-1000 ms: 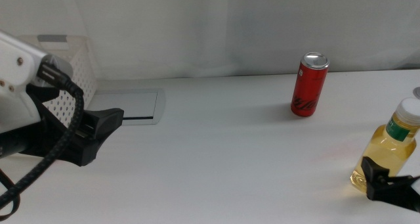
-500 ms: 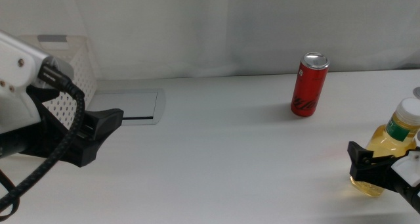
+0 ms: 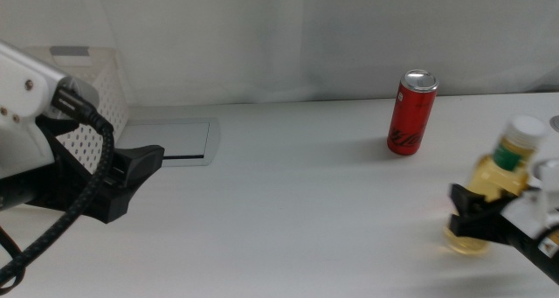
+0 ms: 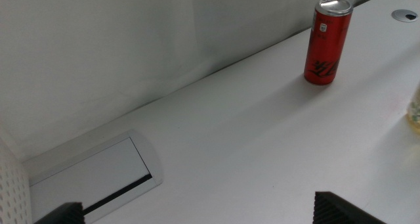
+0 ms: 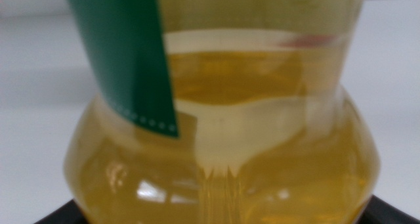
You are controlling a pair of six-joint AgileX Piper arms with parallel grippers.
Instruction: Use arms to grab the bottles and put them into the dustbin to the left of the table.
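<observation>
Three views of one white surface (image 3: pixel 288 211)

Middle view looks forward and down; left wrist view faces the red can (image 4: pixel 327 41) at 1 o'clock, shared with middle; right wrist view presses against the yellow bottle (image 5: pixel 223 119).

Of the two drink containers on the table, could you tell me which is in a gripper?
The yellow-liquid bottle, between the right gripper jaws; the red can stands free.

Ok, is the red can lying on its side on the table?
No, the red can stands upright on the table, its silver top facing up.

Pale curtain (image 3: pixel 288 36) behind, soft folds, even diffuse light
</observation>
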